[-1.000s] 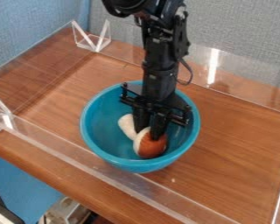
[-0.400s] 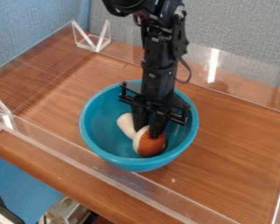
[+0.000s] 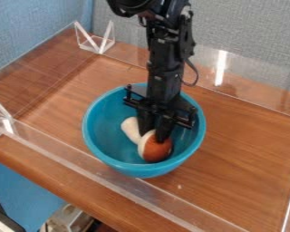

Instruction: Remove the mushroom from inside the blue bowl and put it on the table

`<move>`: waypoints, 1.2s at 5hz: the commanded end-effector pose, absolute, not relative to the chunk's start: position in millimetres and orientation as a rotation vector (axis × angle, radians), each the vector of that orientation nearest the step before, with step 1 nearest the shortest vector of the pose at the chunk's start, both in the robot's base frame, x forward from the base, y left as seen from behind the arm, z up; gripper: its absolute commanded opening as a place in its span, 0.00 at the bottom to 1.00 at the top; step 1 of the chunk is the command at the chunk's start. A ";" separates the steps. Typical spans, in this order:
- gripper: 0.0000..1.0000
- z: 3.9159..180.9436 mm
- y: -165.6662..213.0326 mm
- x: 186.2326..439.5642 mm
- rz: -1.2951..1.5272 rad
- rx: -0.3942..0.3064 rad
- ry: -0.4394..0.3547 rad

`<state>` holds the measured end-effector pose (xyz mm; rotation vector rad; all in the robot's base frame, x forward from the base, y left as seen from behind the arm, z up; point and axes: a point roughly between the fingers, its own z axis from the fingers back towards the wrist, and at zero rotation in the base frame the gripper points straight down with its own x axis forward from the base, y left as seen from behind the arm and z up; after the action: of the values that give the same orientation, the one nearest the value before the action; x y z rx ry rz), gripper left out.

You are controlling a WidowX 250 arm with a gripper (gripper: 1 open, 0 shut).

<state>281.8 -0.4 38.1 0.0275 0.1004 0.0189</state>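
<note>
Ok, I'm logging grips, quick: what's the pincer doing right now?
Pincer: down in the blue bowl, at the mushroom; whether gripping can't be told.

blue bowl [image 3: 101,143], mushroom [image 3: 156,151] reddish-brown and white, black hand [image 3: 162,130].

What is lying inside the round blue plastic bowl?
Inside the blue bowl lies a toy mushroom, reddish-brown cap, whitish stem. The black gripper covers part of it and the bowl's far inside.
</note>
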 end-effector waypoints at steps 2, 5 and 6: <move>0.00 31.8 11.0 286.5 0.052 0.026 0.087; 0.00 72.0 -3.5 287.3 0.044 0.027 0.008; 0.00 87.3 -13.8 286.8 0.034 0.019 -0.021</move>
<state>278.8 -12.2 67.6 0.0270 0.0517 0.0362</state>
